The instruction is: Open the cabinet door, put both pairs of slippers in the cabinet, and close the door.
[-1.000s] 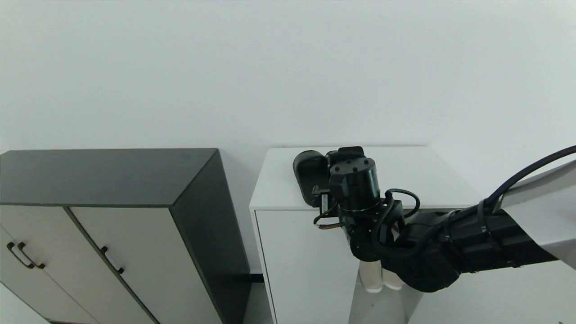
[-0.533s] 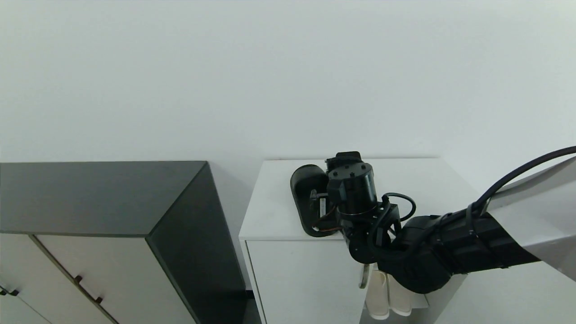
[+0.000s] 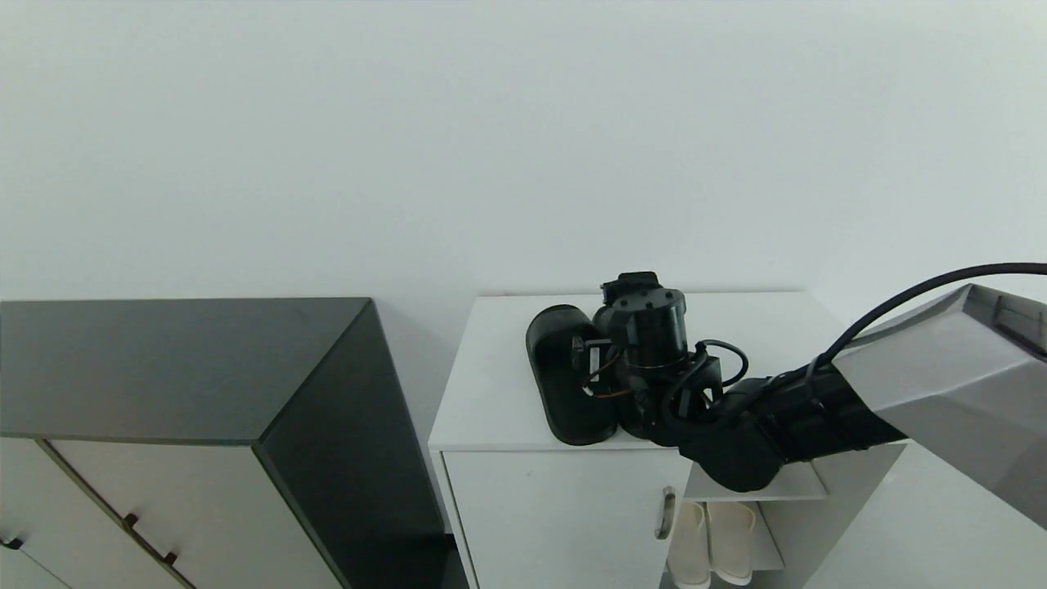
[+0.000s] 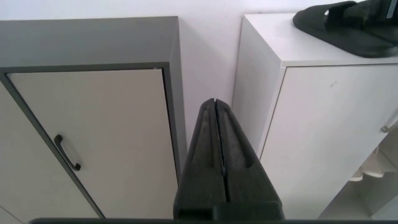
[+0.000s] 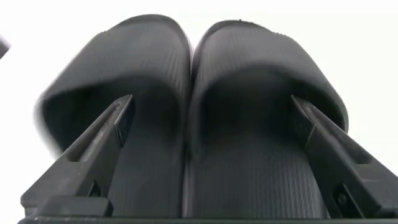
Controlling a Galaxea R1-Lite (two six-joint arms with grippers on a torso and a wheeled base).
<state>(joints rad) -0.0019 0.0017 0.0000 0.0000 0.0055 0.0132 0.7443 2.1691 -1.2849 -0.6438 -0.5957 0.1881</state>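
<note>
The black slippers (image 3: 566,380) lie side by side, touching each other, on the top of the white cabinet (image 3: 499,384), on its left half. Their heels are just at the front edge and their toes point to the wall behind the cabinet, so the long axis runs from front to back. The right gripper (image 5: 211,106) comes at them from the heel side, along this same axis. Its fingers (image 5: 93,155) are spread wide, one at the foot opening of each slipper near the strap, with only the inner sides of the pair between them. I cannot tell if they already touch the rubber. In my judgement the coming move depends on this: the jaws must squeeze across the pair, at a right angle to the long axis, so that both slippers are caught together. The right arm is much nearer. The left gripper (image 4: 214,109) hangs about level with the top, in front of the cabinet's left corner, with its fingers pressed together and nothing between them. The door (image 3: 556,523) of the white cabinet is already slid open, and the white slippers (image 3: 712,532) stand on a lower shelf inside. Compared with one second ago the camera has shifted, so the whole cabinet sits lower in the head view, and its handle (image 3: 667,513) and shelves have come into sight. The black slippers kept their place on the top, while the right wrist, which hung over the front edge, has advanced above the top toward the wall.
</note>
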